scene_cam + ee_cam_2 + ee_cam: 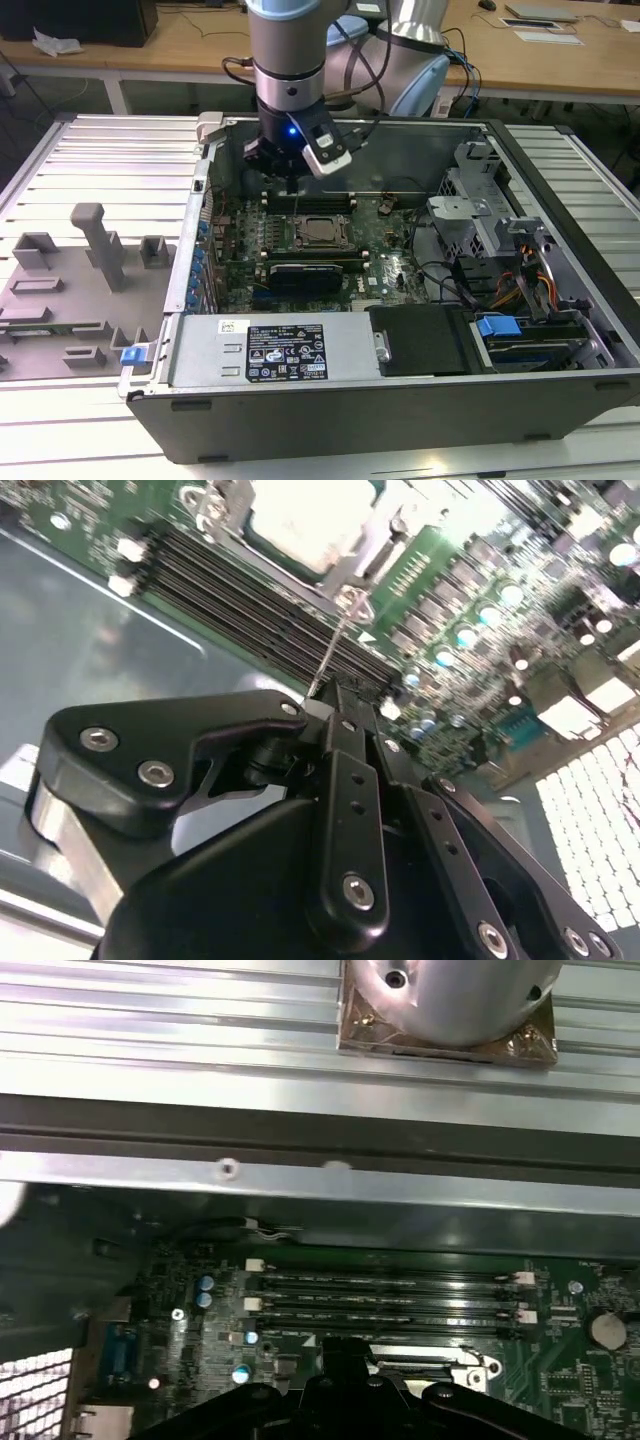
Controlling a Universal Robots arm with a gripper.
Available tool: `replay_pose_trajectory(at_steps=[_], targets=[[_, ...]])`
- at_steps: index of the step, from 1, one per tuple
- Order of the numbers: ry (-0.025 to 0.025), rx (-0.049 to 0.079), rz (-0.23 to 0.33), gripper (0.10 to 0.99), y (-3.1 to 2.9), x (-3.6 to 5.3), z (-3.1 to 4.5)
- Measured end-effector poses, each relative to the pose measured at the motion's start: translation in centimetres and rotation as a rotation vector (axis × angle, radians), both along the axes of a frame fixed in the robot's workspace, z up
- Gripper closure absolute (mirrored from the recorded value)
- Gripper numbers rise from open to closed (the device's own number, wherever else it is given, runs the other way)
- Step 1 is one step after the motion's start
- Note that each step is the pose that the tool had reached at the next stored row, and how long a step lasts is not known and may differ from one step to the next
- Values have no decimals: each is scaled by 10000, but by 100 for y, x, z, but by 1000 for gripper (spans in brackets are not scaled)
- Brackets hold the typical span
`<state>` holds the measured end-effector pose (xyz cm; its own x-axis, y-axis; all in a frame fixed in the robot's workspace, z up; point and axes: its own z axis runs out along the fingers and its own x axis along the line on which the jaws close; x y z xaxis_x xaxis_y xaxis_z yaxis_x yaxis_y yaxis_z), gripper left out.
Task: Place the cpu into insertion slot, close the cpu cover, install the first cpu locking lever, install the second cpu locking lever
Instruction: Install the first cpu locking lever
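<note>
Inside the open computer case (400,400) the gripper (290,185) hangs low over the motherboard, just behind the insertion slot (299,222). The cpu (300,520) sits in that slot with its silver top showing through the window of the cpu cover (365,545), which lies flat around it, so seating and covering look done.

The step in hand appears to be one of the lever steps. In the second wrist view the black fingers are drawn together, and the thin wire locking lever (338,640) runs from the socket corner to their tip. Whether they pinch its end or only press against it is hard to tell, and so is which lever this is.

By my judgement, latching calls for a steady push down and sideways to tuck it under its hook, staying clear of the memory slots (240,600) right beside it
</note>
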<state>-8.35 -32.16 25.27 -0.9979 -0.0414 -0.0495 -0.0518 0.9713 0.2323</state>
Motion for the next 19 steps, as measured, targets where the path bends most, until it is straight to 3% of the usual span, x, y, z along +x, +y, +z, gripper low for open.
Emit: replay_pose_trajectory(at_steps=[6,7,8,12,13,14,15,17,18,19], targets=[[6,1,2,980,0,221,-12],[12,1,1,980,0,317,-17],[17,-1,1,980,-1,351,-18],[15,0,-1,980,0,353,-18],[-17,1,0,980,0,351,-20],[-186,1,0,980,0,345,-32],[-260,1,1,980,0,343,-37],[-501,1,1,980,0,337,-54],[-565,0,1,980,0,335,-59],[-681,0,0,980,0,333,-67]])
